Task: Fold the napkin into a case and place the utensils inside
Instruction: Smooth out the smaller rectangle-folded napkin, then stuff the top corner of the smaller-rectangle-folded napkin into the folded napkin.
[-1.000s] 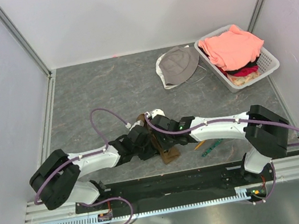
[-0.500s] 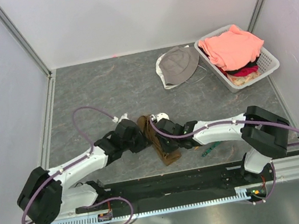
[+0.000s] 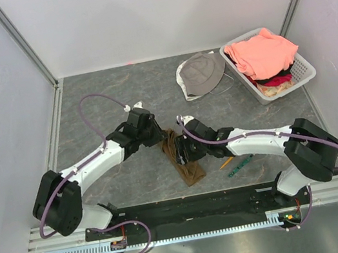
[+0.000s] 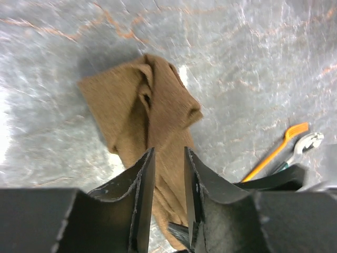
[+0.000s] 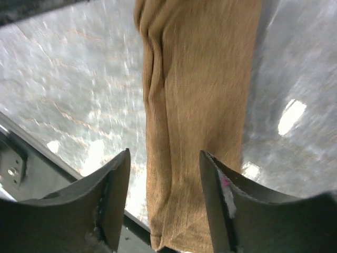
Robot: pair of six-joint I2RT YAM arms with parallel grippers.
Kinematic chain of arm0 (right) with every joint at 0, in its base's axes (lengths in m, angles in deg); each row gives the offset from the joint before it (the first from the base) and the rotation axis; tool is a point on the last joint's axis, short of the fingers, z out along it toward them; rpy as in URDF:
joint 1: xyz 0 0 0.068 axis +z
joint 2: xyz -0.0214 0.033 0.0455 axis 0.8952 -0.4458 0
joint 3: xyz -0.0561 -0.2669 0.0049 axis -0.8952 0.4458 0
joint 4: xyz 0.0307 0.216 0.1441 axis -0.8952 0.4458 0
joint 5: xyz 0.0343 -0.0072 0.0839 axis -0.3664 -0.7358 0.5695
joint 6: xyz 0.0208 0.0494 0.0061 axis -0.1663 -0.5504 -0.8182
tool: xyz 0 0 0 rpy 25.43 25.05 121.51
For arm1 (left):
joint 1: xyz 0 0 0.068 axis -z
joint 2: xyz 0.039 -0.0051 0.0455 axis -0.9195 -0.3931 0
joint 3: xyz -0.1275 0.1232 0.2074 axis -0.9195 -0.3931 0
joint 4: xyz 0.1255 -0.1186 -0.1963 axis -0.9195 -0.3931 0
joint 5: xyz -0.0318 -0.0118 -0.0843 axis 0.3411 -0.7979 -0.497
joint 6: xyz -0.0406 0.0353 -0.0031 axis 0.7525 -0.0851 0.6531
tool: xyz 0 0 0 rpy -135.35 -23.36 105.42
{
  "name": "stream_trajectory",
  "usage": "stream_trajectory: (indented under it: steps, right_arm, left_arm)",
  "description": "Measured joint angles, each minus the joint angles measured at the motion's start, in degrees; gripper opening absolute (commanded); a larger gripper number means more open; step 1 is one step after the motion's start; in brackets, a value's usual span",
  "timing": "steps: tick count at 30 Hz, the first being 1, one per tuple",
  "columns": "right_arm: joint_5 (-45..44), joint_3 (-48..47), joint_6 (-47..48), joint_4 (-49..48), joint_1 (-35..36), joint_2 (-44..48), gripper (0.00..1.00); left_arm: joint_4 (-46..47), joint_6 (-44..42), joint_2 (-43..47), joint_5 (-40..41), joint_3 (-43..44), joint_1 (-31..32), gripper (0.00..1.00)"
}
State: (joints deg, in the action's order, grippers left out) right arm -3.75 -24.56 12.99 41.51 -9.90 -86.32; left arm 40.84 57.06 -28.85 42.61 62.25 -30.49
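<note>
We count one napkin, folded into a long narrow strip and lying on the counter between the arms. There are two utensils, an orange fork and a green patterned utensil, just right of the strip and outside it. At the far right are one grey hat and one white basket of pink clothes.

Left end effector: fingers a narrow slit apart, gripping nothing, just off the strip's far end.

Right end effector: spread wide over the strip, clasping nothing.

Half a second ago the left one was at the cloth; we now find it drawn back.
</note>
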Motion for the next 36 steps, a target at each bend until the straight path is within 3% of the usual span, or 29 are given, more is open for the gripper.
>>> stream_trajectory:
  steps: [7, 17, 22, 25, 26, 27, 29, 32, 33, 35, 36]
  right_arm:
    - [3.6, -3.5, 0.6, -0.7, -7.0, -0.2, 0.79]
    - [7.5, -13.0, 1.3, -4.5, -11.0, -10.2, 0.77]
    - [8.0, -13.9, 1.3, -5.3, -11.2, -13.1, 0.66]
    - [8.1, -14.0, 1.3, -5.8, -11.2, -14.0, 0.56]
    - [8.2, -14.1, 1.2, -6.0, -11.2, -14.4, 0.53]
    - [8.4, -14.3, 1.3, -6.2, -11.3, -14.6, 0.47]
    - [8.4, -14.6, 1.3, -6.5, -11.3, -15.0, 0.4]
    - [8.3, -14.8, 1.3, -6.5, -11.4, -15.1, 0.27]
    - [8.3, -14.8, 1.3, -6.5, -11.5, -15.1, 0.18]
    - [8.2, -15.1, 1.3, -6.5, -11.6, -15.2, 0.11]
    - [8.2, -15.1, 1.6, -6.5, -11.6, -15.3, 0.07]
  left_arm:
    - [-1.0, -1.2, 0.0, 0.0, 0.7, -3.9, 0.21]
    - [-3.0, -1.6, 3.9, -0.2, 0.1, -6.8, 0.19]
    - [-3.7, -2.6, 4.3, -0.5, -0.7, -7.0, 0.21]
    - [-3.8, -3.3, 4.2, -0.5, -0.9, -7.0, 0.3]
    - [-3.8, -3.5, 4.1, -0.5, -0.9, -7.0, 0.44]
    - [-3.8, -3.7, 4.0, -0.5, -0.9, -7.0, 0.51]
    - [-3.8, -4.2, 3.6, -0.5, -1.1, -7.0, 0.58]
    - [-3.8, -4.4, 3.0, -0.3, -1.7, -7.0, 0.56]
    - [-3.8, -4.5, 2.7, -0.3, -1.7, -6.9, 0.51]
    - [-3.8, -4.7, 1.7, -0.2, -1.6, -6.7, 0.33]
    - [-3.8, -4.9, 1.2, -0.1, -1.5, -6.5, 0.31]
